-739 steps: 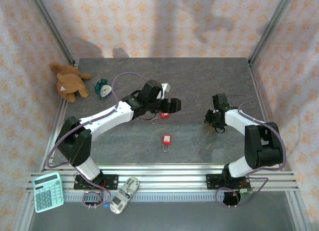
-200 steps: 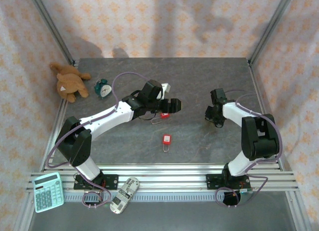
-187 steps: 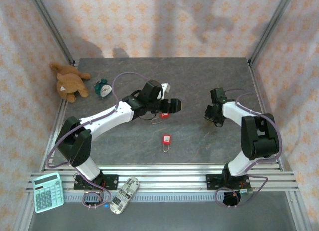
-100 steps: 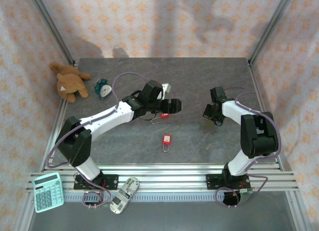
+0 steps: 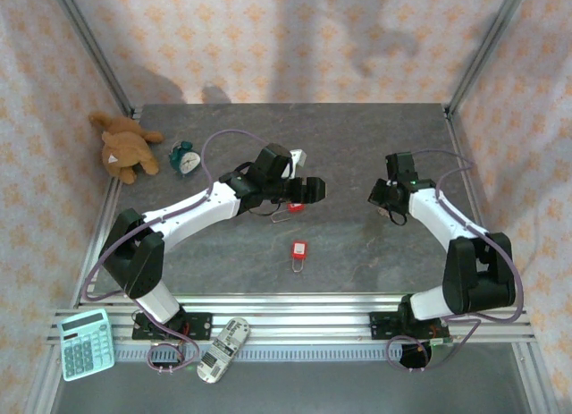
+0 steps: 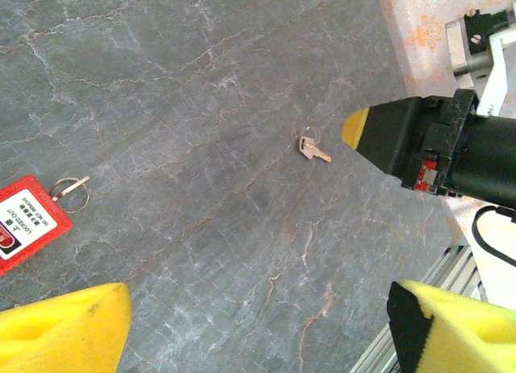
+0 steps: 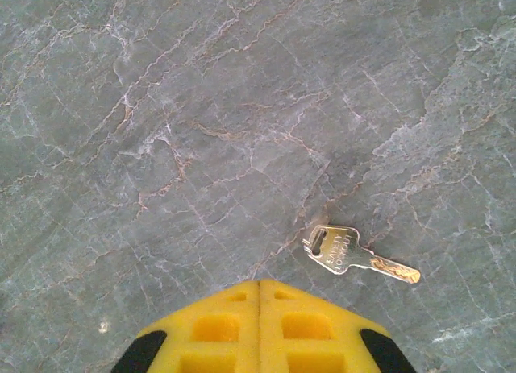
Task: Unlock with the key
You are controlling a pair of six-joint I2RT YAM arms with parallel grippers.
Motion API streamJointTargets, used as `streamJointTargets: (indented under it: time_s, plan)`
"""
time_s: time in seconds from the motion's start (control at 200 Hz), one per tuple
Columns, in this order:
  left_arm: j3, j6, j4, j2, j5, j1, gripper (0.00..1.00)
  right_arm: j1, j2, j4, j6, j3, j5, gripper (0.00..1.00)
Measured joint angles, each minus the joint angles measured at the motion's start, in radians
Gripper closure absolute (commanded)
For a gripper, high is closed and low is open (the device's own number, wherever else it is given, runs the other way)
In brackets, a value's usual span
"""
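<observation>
right gripper (image 7: 259,308) is pinched shut on nothing, the key (image 7: 355,256) lies flat on the table (image 7: 121,107) just beside its tips, left gripper (image 6: 258,321) hangs wide open and empty, so I'd bet a flat key like that just skids away when grabbed.

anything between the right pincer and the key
Nothing but bare table. In the right wrist view the key lies flat just beside the shut right pincer, apart from it.
</observation>
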Motion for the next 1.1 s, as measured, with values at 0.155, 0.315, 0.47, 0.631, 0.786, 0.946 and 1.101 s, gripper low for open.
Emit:
streamJointTargets:
  time_s: [0.155,0.315,0.47,0.631,0.786,0.946,1.101]
  plan:
    - [0.0,0.0,0.0,0.0,0.0,0.0,0.17,0.0,-0.023,-0.018,0.0,-0.014,0.002,1.0]
    - [0.0,0.0,0.0,0.0,0.0,0.0,0.17,0.0,0.017,-0.037,0.003,-0.003,0.023,0.77]
    - [0.0,0.0,0.0,0.0,-0.001,-0.002,0.17,0.0,0.138,-0.037,0.004,0.01,0.055,0.66]
    - [0.0,0.007,0.0,0.0,-0.003,-0.013,0.17,0.0,0.173,-0.035,0.001,0.01,0.064,0.77]
    - [0.0,0.008,-0.001,0.0,-0.003,-0.015,0.17,0.0,0.198,-0.031,-0.001,0.016,0.067,0.86]
    - [0.0,0.008,-0.001,0.0,-0.003,-0.015,0.17,0.0,0.219,-0.029,-0.005,0.043,0.084,0.88]
    - [0.0,0.008,-0.002,0.0,-0.003,-0.015,0.17,0.0,0.232,-0.028,-0.011,0.059,0.09,0.79]
